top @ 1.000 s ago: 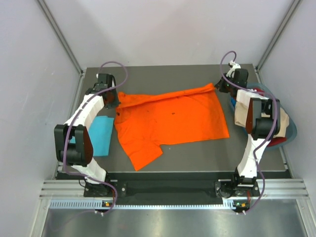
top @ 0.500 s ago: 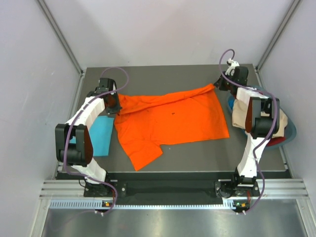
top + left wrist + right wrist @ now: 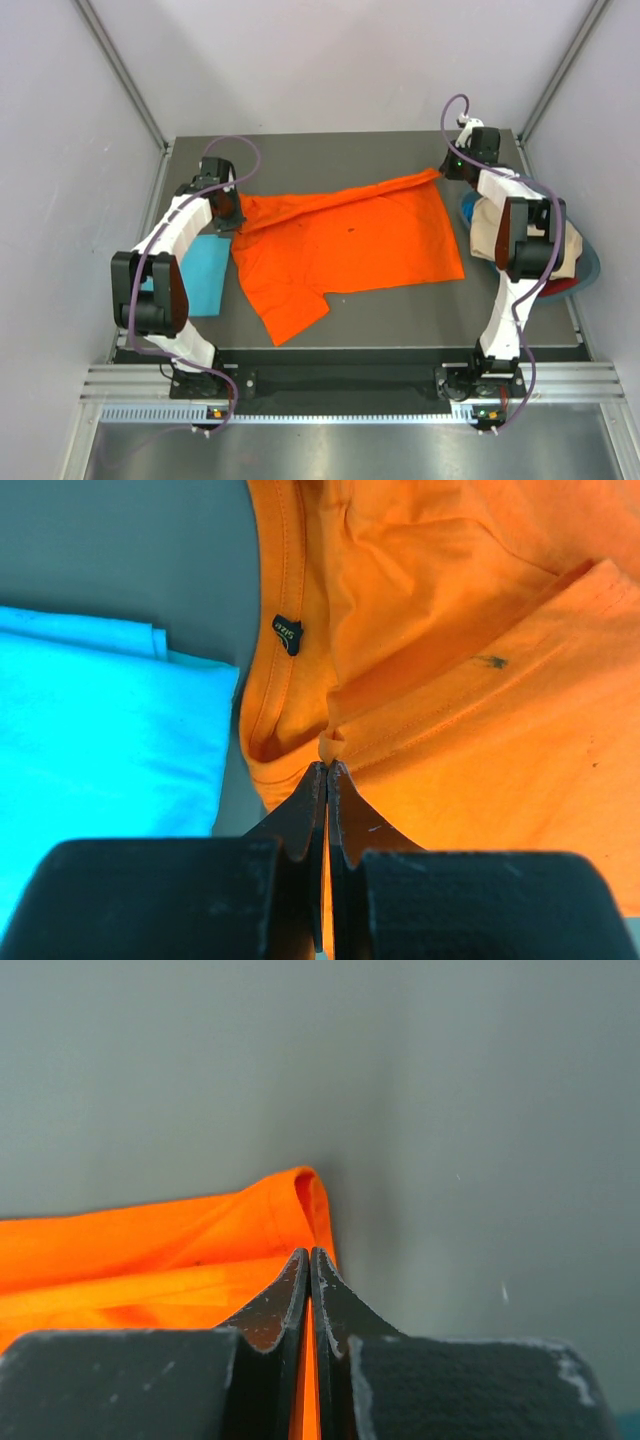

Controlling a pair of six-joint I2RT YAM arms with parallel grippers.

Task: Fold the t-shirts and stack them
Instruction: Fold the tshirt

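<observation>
- Orange t-shirt [image 3: 350, 245] lies spread on the table [image 3: 400, 320], beside the folded turquoise t-shirt [image 3: 205, 275]. As a second ago, its far edge is bunched into a raised ridge.
- Left gripper [image 3: 327, 770] has shifted nearer, with its fingers clamped tight on a seam beside the collar.
- Right gripper [image 3: 309, 1255] pinches the shirt's far right corner, fingers fully closed.

The left arm [image 3: 178, 222] and the right arm [image 3: 508, 300] look the same. Each has smooth white covers and chunky black joints. A thin purple-grey cable [image 3: 232, 139] loops out of each arm. Each arm sits on a small black base [image 3: 196, 382]. The left pincer [image 3: 327, 770] has two flat black fingers that narrow to thin tips. The right pincer [image 3: 309, 1255] is black too, with small white scratches.
</observation>
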